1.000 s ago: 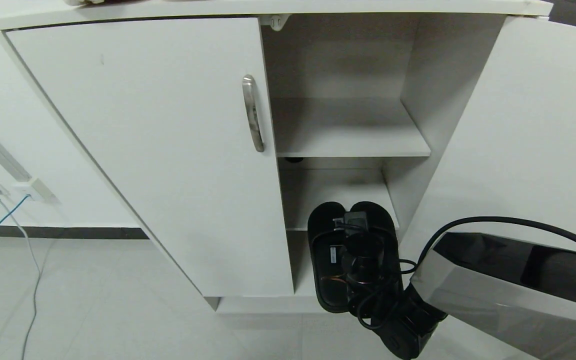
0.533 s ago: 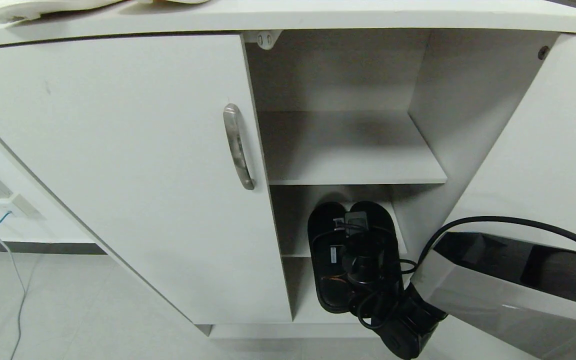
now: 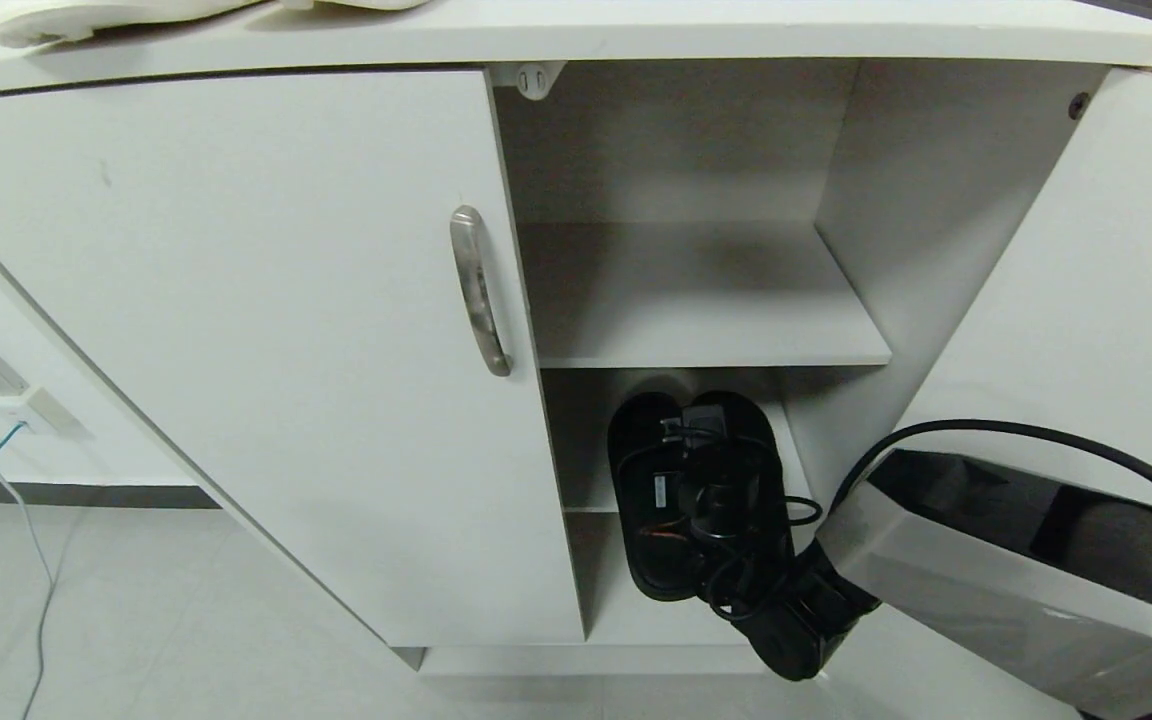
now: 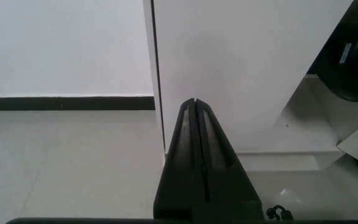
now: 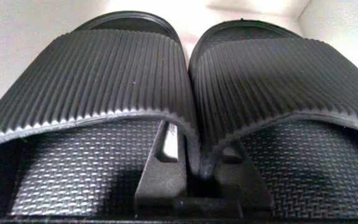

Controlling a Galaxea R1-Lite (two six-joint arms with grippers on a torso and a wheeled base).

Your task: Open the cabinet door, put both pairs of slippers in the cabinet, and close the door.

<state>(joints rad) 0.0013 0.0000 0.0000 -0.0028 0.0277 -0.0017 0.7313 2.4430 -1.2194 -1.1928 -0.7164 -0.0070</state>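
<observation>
The right gripper point(image 5: 199, 163) is clamped on the touching inner edges of the 2 black slippers point(image 5: 104, 68), held side by side with toes inside the cabinet point(image 3: 636, 35), below its shelf point(image 3: 696, 300). The left gripper point(image 4: 195, 104), fingers pressed together on nothing, hangs low before the closed door point(image 3: 236, 300); the other door point(image 3: 1086, 280) stands open. Farther up, white slippers point(image 3: 86, 15) lie on the cabinet top.

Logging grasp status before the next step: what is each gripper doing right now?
Left gripper: shut, holding nothing.
Right gripper: shut on the pair of black slippers.
</observation>
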